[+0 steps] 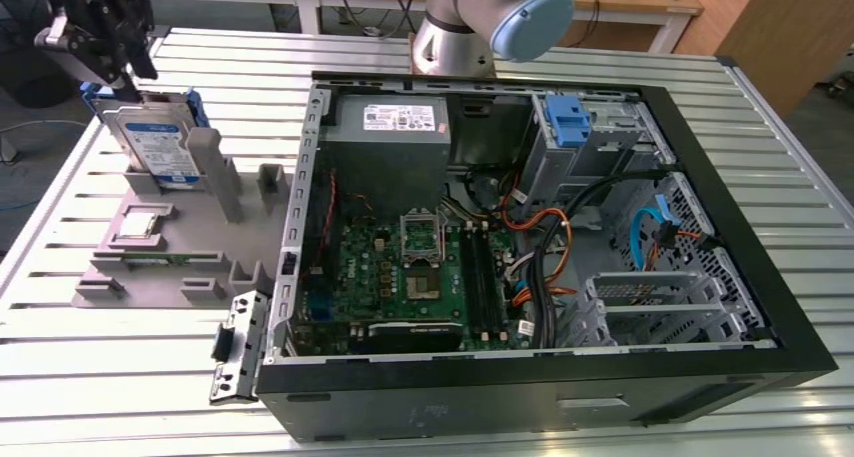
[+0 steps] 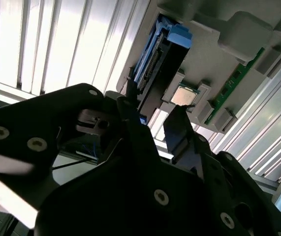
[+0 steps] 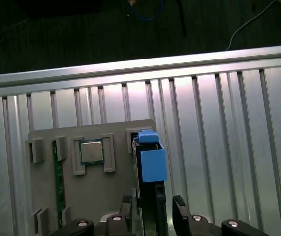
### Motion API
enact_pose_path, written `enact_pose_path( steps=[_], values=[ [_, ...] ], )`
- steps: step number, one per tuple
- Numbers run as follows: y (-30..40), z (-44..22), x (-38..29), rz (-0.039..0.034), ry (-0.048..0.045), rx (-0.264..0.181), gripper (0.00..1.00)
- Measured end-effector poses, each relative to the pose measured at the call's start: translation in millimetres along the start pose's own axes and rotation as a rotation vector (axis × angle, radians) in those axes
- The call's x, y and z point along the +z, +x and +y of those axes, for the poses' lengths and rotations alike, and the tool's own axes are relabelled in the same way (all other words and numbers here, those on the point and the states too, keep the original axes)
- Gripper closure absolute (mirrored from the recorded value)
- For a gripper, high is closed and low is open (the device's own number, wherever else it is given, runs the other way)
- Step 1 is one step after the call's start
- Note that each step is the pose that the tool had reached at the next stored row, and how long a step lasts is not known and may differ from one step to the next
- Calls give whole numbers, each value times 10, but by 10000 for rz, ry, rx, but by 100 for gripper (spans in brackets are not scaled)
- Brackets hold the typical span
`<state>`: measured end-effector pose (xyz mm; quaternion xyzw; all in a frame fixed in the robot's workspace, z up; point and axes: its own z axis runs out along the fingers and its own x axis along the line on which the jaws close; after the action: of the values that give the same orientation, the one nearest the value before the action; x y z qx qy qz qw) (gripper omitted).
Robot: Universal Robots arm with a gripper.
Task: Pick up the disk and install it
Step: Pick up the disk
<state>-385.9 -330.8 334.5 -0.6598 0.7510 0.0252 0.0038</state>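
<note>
You've got the gripper (image 1: 124, 75) at the far corner of the table (image 1: 134, 377), on the exterior view's left, right over the top edge of the disk (image 1: 158, 142). The disk stands upright on its edge in a slot of the grey fixture (image 1: 160, 267), label facing the exterior camera, blue carrier around it. In the first wrist view the 2 fingers (image 3: 179, 204) sit 1 on each side of the disk (image 3: 152, 162), spread apart with a sliver of gap showing, so you're straddling it, not clamped. The second wrist view shows the same: disk (image 2: 160, 59) ahead, between the black fingers (image 2: 177, 130). On the fixture beside the disk you can see 1 processor chip (image 3: 91, 151) lying flat in its pocket and 1 green memory stick (image 3: 57, 182) on edge. The open computer case (image 1: 534, 402) lies well apart, on the exterior view's right, with the grey power supply (image 1: 400, 122) and a blue bracket (image 1: 567, 122) at its far side. Arm base (image 1: 481, 22) stands behind the case.
</note>
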Motion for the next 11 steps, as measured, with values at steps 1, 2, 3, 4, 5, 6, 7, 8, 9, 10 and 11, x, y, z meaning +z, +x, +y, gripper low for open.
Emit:
enact_pose_path(
  steps=[1,2,3,4,5,6,7,8,9,10,11],
  values=[
    [0,0,0,0,0,0,53],
    [0,0,0,-1,0,0,47],
    [0,0,2,-1,0,0,47],
    [0,0,9,-5,2,-4,47],
    [1,0,18,-10,0,-54,47],
    [1,-1,25,-12,-4,-148,47],
    [1,-1,31,-14,-8,-241,47],
    [1,-1,34,-13,-11,-309,47],
    [2,-1,39,-17,-10,-360,47],
    [2,1,47,-25,-7,-407,47],
    [3,3,58,-36,-4,-446,47]
  ],
)
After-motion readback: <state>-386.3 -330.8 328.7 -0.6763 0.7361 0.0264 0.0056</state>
